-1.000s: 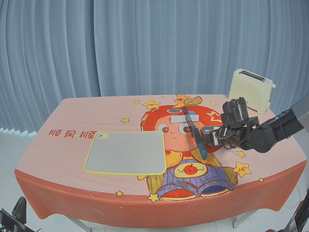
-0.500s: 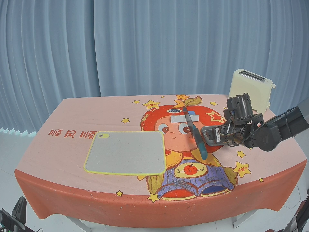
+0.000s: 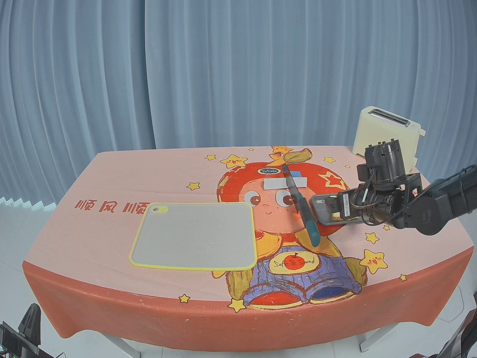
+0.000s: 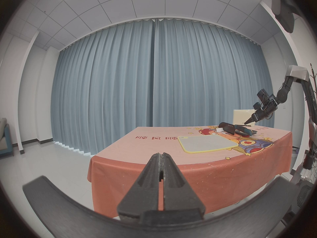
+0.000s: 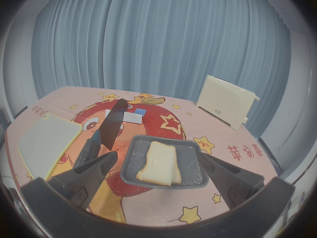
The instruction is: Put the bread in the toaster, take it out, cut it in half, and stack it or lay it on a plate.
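head / right gripper: low over the right side of the table, set over the grey tray; jaw state is not readable from this angle, see the right wrist lines
head / toaster: cream, at the back right corner; no bread stands out of the top slot; well apart from the tray
head / knife: teal handle, standing on edge just beside the tray; blade points to the back across a white card; nothing grips it
head / cutting board: grey with a yellow rim, left of the knife; no bread on it
left wrist / left gripper: off the table and well apart from it, facing its side; jaws together, holding nothing
right wrist / bread: pale, lying flat in the tray; reads as two pieces overlapping, with a step edge down one side; can't confirm
right wrist / right jaws: wide apart, one finger on either side of the tray; seem to touch neither bread nor tray
progress: my read is late; the bread is in the tray that serves as the plate, not in the toaster or on the board; if those are two halves, toasting, cutting and plating are done; browning is too faint to judge
left to do: if it is one uncut slice, the whole sequence is open; otherwise only getting the arm clear
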You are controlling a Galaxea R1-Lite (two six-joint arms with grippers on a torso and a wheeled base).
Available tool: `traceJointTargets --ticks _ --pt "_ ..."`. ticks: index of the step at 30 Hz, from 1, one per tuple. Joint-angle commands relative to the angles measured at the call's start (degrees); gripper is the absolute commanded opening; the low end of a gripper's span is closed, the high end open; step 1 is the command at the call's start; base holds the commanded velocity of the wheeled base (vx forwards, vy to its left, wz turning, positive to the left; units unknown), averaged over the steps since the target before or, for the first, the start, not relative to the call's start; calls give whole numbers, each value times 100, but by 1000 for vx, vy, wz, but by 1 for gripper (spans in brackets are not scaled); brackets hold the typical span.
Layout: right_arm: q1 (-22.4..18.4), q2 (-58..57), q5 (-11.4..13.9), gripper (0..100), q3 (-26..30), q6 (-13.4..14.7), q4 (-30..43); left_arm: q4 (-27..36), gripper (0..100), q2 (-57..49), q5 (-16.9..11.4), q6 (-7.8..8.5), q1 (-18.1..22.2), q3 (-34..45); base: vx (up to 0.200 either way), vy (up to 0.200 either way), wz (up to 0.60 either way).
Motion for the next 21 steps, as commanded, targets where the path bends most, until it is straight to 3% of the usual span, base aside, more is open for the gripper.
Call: traceJointTargets --ticks 1,4,11,17,21 --pt "49 -236 2 100 162 221 -1 0 0 -93 2 -1 4 92 0 0 0" --pt "67 -333 -7 100 206 406 -1 0 0 -93 2 -1 4 92 0 0 0" --pt "-118 -429 -209 100 232 441 -10 0 0 -93 2 -1 4 101 0 0 0" --pt "-373 -684 -227 100 531 459 -45 0 0 -93 2 -10 4 92 0 0 0" --pt "-417 -904 -209 100 988 485 -528 0 0 -93 2 -28 4 92 0 0 0"
